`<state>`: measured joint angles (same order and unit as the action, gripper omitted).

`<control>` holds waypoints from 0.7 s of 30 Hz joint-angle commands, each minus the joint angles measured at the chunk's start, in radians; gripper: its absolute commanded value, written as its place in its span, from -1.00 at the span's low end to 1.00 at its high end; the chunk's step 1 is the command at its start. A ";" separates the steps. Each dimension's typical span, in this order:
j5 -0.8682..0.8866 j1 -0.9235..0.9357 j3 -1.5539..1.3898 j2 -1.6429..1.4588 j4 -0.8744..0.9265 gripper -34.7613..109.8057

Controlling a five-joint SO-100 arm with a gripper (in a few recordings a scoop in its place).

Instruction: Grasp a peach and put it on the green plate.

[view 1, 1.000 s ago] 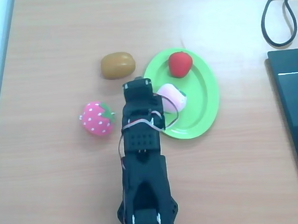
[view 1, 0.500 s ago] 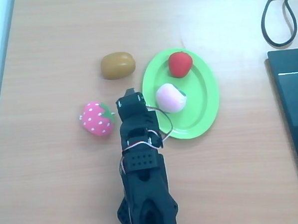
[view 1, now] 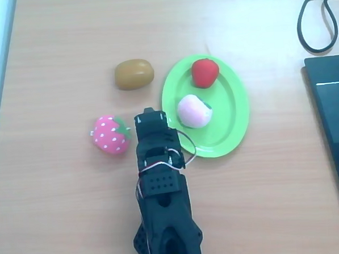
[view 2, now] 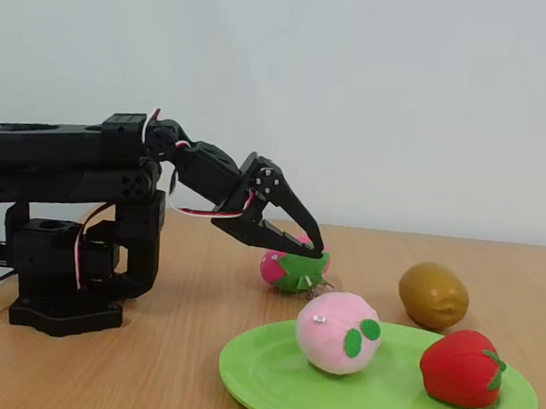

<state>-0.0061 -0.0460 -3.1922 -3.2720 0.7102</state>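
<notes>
Pale wood table (view 1: 60,212) before a plain white wall (view 2: 407,92).

This is looking like a lab or office test bench set up for robot trials rather than a home. A small black arm (view 2: 72,206) with bare wires is sitting on a light wood-grain table (view 1: 51,48), against a plain white wall (view 2: 379,89) filling the upper part of the fixed view. At the right edge of the overhead view a dark flat device (view 1: 334,129), possibly a laptop, is lying under a looped black cable (view 1: 317,17). Soft toy fruits and a green plastic plate (view 1: 235,123) are serving as practice props at the centre of the table.
</notes>
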 commanded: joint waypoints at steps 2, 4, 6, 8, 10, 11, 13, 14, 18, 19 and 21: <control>0.009 -0.021 -0.026 -0.025 0.087 -0.63; 0.020 -0.021 0.002 -0.025 0.178 -0.63; 0.037 -0.020 0.028 -0.025 0.267 -0.63; 0.040 -0.020 0.046 -0.025 0.339 -0.63; 0.043 -0.021 0.063 -0.025 0.399 -0.63; 0.043 -0.021 0.069 -0.025 0.423 -0.63; 0.038 -0.020 0.080 -0.025 0.474 -0.63; 0.038 -0.020 0.086 -0.025 0.505 -0.63; 0.051 -0.012 0.091 -0.023 0.531 -0.63; 0.048 -0.014 0.091 -0.023 0.531 -0.63; 0.046 -0.015 0.091 -0.023 0.531 -0.63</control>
<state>0.0291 -0.0460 -3.0971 -3.2735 1.2318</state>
